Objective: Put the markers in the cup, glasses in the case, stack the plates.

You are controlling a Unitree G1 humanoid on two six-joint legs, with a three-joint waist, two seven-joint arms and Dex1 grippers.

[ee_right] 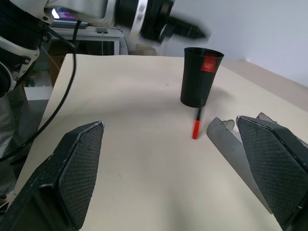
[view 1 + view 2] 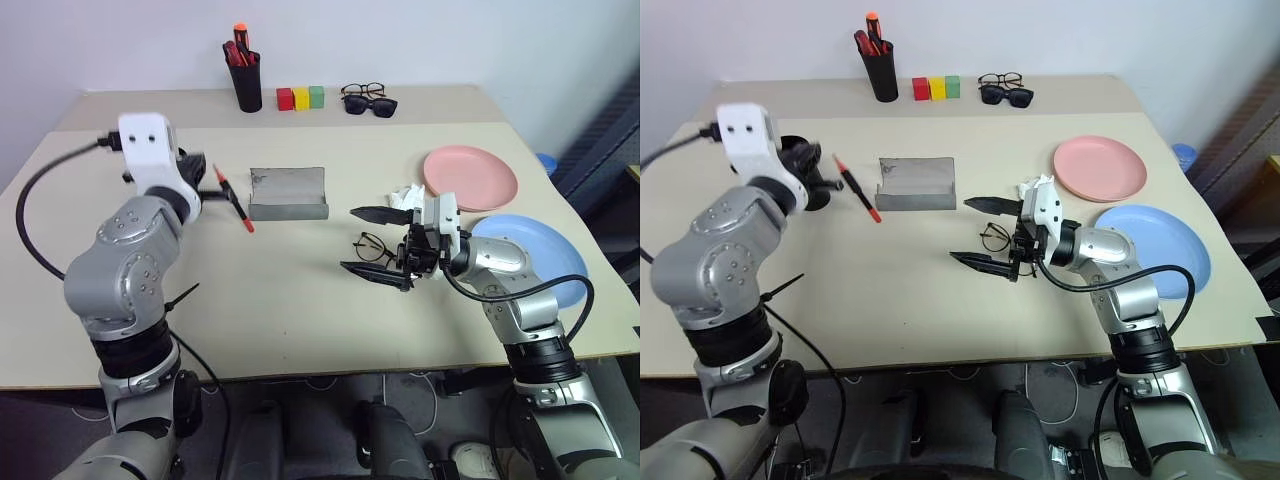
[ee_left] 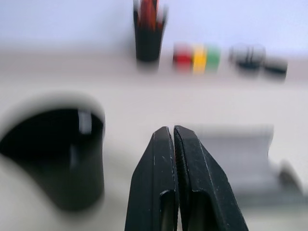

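Observation:
A red marker [image 2: 237,208] stands tilted on the table between the black cup [image 1: 201,77] and the open grey case [image 2: 288,192]. My left gripper [image 3: 173,132] is shut with nothing in it. It hangs raised beside the cup's rim, blurred in the right wrist view. The wire-rimmed glasses [image 2: 372,245] lie on the table between the fingers of my right gripper [image 2: 348,240]. That gripper is wide open and held level, pointing left. The pink plate [image 2: 470,172] and the blue plate [image 2: 535,250] lie side by side at the right; my right forearm crosses the blue one.
Along the back edge stand a black pen holder [image 2: 243,80] with red pens, a row of red, yellow and green blocks [image 2: 300,97], and dark sunglasses with another pair of spectacles [image 2: 368,100]. A black cable loops from my left wrist.

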